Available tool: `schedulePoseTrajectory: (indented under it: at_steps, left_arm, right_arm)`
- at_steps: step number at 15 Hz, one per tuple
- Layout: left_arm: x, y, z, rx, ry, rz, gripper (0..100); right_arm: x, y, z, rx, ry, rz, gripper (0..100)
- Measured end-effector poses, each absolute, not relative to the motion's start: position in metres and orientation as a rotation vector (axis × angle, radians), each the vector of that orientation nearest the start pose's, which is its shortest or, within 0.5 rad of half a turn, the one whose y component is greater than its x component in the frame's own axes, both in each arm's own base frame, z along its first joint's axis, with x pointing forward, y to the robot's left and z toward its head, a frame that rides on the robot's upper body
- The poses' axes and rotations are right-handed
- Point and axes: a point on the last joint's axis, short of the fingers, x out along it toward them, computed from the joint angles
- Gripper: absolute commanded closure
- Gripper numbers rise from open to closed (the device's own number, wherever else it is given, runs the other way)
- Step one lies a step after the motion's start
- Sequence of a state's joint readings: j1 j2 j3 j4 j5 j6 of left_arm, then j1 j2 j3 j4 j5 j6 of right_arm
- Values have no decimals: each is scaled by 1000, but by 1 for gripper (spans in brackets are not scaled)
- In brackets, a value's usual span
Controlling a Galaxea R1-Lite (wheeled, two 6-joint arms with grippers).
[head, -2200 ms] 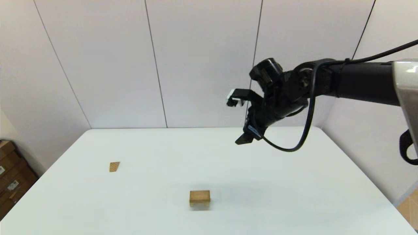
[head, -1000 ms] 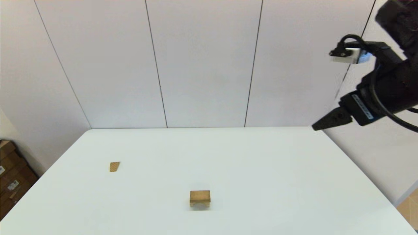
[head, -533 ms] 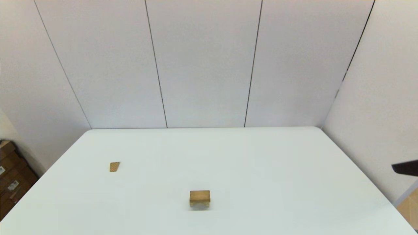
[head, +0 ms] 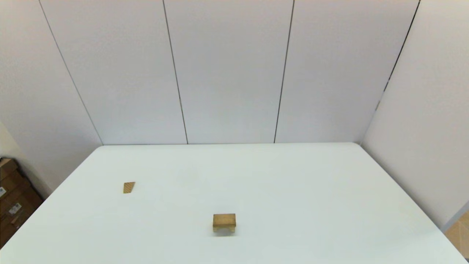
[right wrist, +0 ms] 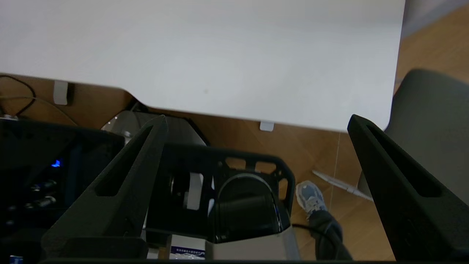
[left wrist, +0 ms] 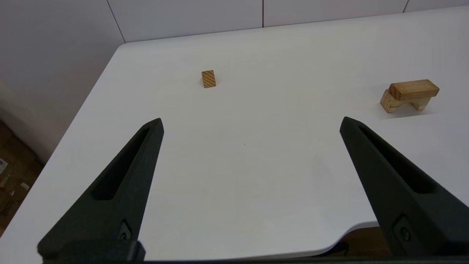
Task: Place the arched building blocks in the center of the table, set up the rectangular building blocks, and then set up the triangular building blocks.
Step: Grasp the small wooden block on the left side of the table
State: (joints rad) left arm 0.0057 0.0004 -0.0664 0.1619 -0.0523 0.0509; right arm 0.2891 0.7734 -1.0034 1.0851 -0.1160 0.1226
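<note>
Near the front middle of the white table [head: 293, 183], the tan rectangular block [head: 224, 219] lies flat on top of the pale arched block [head: 224, 229]. The left wrist view shows the slab [left wrist: 414, 89] resting across the arch [left wrist: 391, 103], which stands on its two feet. The small striped triangular block [head: 128, 187] sits alone at the table's left [left wrist: 208, 79]. My left gripper [left wrist: 251, 120] hovers open over the table's near left part, well short of the blocks. My right gripper [right wrist: 258, 117] is open, off the table's near edge. Neither gripper shows in the head view.
Cardboard boxes [head: 11, 198] stand on the floor left of the table. Under my right gripper are the robot's base [right wrist: 249, 205], the wooden floor and a person's shoe [right wrist: 309, 196]. White wall panels close the table's far and right sides.
The right arm has pulled back from above the table, swung right and left the head view. The blocks have not moved.
</note>
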Motion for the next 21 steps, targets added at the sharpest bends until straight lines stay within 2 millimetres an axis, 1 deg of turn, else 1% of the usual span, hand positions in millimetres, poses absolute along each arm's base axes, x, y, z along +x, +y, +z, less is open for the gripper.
schedulePoseTrajectory:
  at_steps: [2,5,8,10,15,21]
  left_arm:
    - [-29,-1,77,48,95,-49,0]
    - [-29,-1,77,49,96,-49,0]
    - [-29,-1,77,48,95,-49,0]
    - [-29,-1,77,46,95,-47,0]
    - [-29,-1,77,44,93,-45,0]
    - [-29,-1,77,41,94,-44,0]
  right_arm:
    - [-11,-5,226,-41,846,80,0]
    - [-32,-8,205,-14,823,36,0]
    - [-49,-7,180,-2,811,5,0]
    - [-58,-4,168,-2,794,3,0]
    - [-71,0,136,-14,755,7,0]
    - [-69,1,115,-4,624,11,0]
